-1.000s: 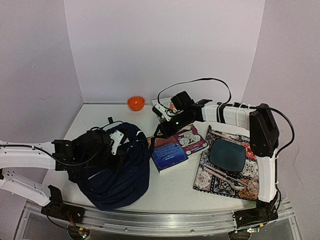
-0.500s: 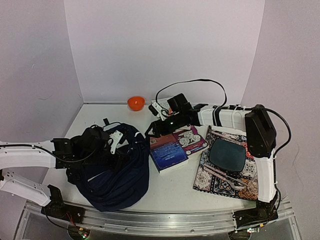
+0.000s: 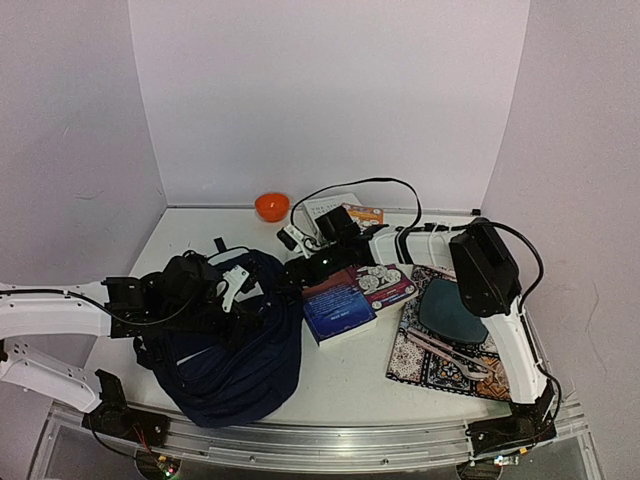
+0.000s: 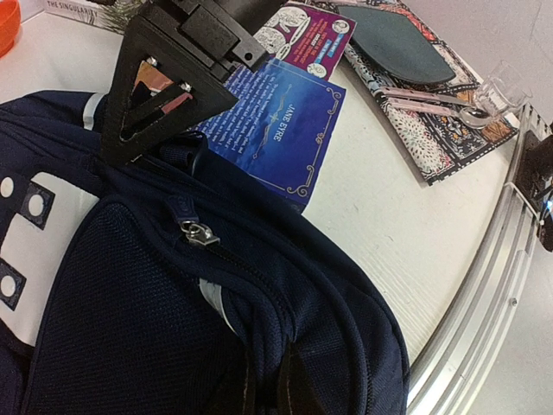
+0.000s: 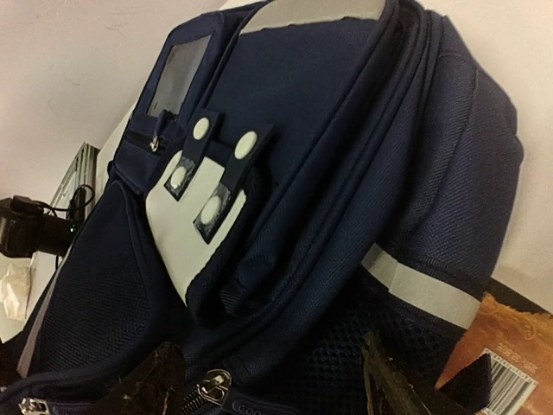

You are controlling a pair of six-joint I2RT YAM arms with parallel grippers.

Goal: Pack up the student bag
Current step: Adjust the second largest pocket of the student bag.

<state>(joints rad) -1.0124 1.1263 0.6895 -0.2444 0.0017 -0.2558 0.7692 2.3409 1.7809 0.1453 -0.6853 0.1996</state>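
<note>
The student bag (image 3: 235, 340), a navy-blue backpack with a white patch, lies at the front left. My left gripper (image 3: 205, 295) is shut on a fold of its fabric near the zip; the left wrist view shows the fingers (image 4: 294, 389) pinching that fold of the bag (image 4: 130, 303). My right gripper (image 3: 290, 270) is open at the bag's right edge. In the right wrist view its fingers (image 5: 389, 380) stand wide apart against the bag's side (image 5: 302, 173), above a zip pull (image 5: 212, 387). The right gripper also shows in the left wrist view (image 4: 138, 112).
A blue Jane Eyre book (image 3: 338, 308) and a purple book (image 3: 385, 280) lie right of the bag. A patterned mat (image 3: 420, 360) holds a dark plate (image 3: 455, 308) and cutlery (image 3: 450, 352). An orange bowl (image 3: 271, 206), a white book (image 3: 335, 208) and a snack packet (image 3: 365, 213) are at the back.
My right arm has swung left from over the books to the bag's right edge. My left gripper keeps its hold and the bag has shifted slightly.
</note>
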